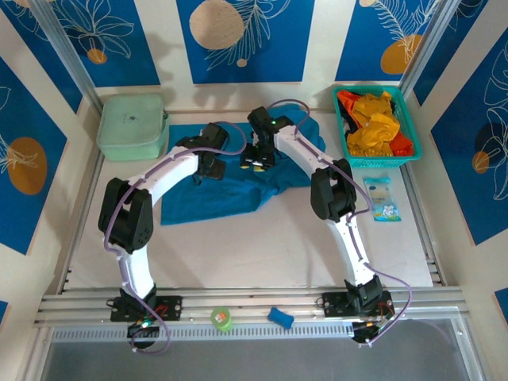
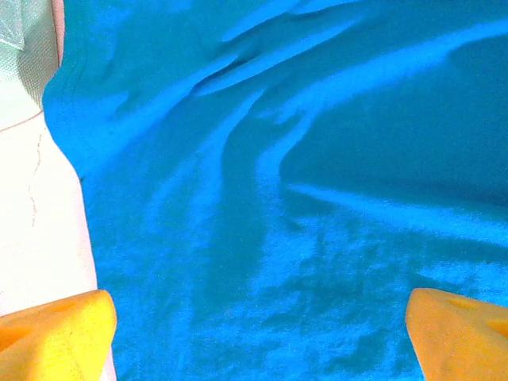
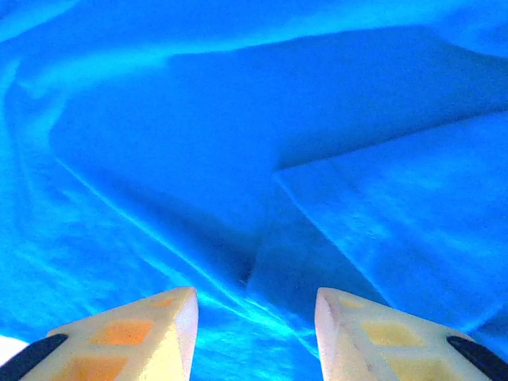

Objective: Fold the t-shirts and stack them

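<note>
A medium blue t-shirt point(image 1: 214, 202) lies rumpled and spread on the white table, partly under both arms. My left gripper point(image 1: 205, 171) hovers over the shirt's left part. In the left wrist view it point(image 2: 262, 337) is open wide, with wrinkled blue cloth point(image 2: 278, 198) beneath and nothing between its orange fingertips point(image 2: 59, 333). My right gripper point(image 1: 255, 163) is over the shirt's middle. In the right wrist view it point(image 3: 255, 305) is open just above a folded flap of the blue shirt point(image 3: 198, 159), gripping nothing. Yellow-orange t-shirts point(image 1: 373, 127) and a red-orange one point(image 1: 403, 144) lie heaped in the basket.
A teal plastic basket point(image 1: 343, 141) stands at the back right and a mint-green square case point(image 1: 131, 127) at the back left, touching the shirt's edge. A small packet point(image 1: 381, 198) lies right of the shirt. A green tape roll point(image 1: 221, 318) and a blue object point(image 1: 279, 317) sit on the front rail.
</note>
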